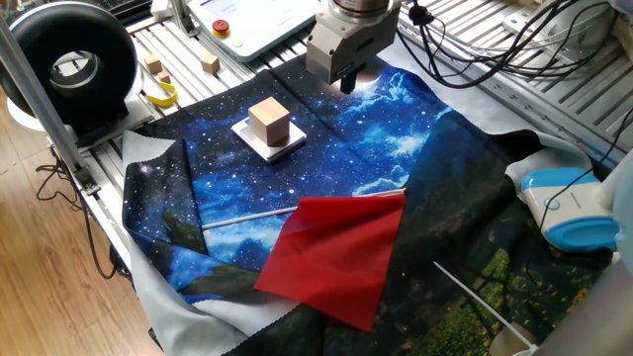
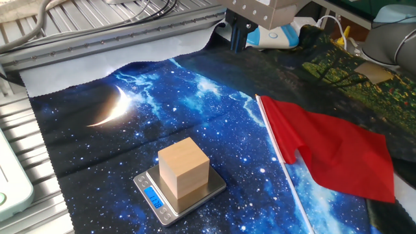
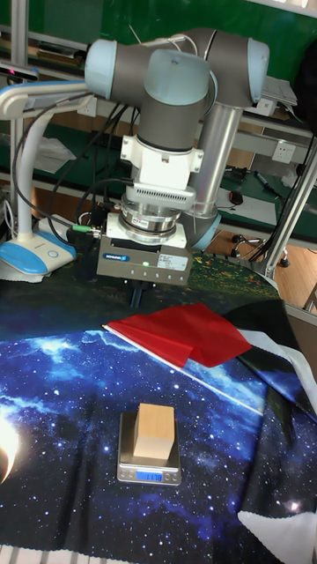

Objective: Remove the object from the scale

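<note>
While the cube (image 1: 269,123) sits on the scale (image 1: 251,141), narrow-set fingers (image 1: 347,82) hover well apart.

I work in a robotics lab: aluminium slotted framing (image 1: 554,74) under a starry cloth (image 2: 130,136), loose cables (image 1: 475,49), an emergency-stop pendant (image 1: 247,20), green-backed shelving (image 3: 53,97) behind my arm (image 3: 176,79).
</note>
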You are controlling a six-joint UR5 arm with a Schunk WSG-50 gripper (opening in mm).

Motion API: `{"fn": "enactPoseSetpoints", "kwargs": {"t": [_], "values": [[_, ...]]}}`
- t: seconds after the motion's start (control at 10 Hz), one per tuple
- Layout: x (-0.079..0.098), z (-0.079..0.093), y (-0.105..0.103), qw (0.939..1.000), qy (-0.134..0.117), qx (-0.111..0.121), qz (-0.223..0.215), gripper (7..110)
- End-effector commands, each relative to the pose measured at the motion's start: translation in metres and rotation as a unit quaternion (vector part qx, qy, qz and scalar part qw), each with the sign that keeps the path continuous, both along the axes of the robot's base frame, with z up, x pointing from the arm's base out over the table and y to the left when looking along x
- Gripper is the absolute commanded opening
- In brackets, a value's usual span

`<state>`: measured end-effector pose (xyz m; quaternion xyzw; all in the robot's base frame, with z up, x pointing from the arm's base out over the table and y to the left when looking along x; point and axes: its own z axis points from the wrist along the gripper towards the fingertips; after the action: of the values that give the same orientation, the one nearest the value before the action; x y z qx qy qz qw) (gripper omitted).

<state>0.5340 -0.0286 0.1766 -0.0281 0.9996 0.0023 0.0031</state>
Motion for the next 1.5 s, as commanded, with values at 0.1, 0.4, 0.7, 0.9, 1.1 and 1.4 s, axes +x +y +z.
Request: {"fn": "enactPoseSetpoints", "kwargs": {"t": [0.1,0.4,0.7,0.9,1.1,1.4], "values": [[-0.004,0.001,0.0,0.9999,0.007,0.001,-0.009,7],[-0.001,0.001,0.005,0.9999,0.001,0.01,-0.006,7],[-0.002,0.001,0.005,0.9999,0.004,0.011,-0.005,7],[-0.004,0.001,0.005,0.9999,0.009,0.011,-0.002,7],[0.017,-0.005,0.007,0.9999,0.012,0.011,0.002,7],[0.08,-0.031,0.023,0.9998,0.007,0.02,0.003,7]]}}
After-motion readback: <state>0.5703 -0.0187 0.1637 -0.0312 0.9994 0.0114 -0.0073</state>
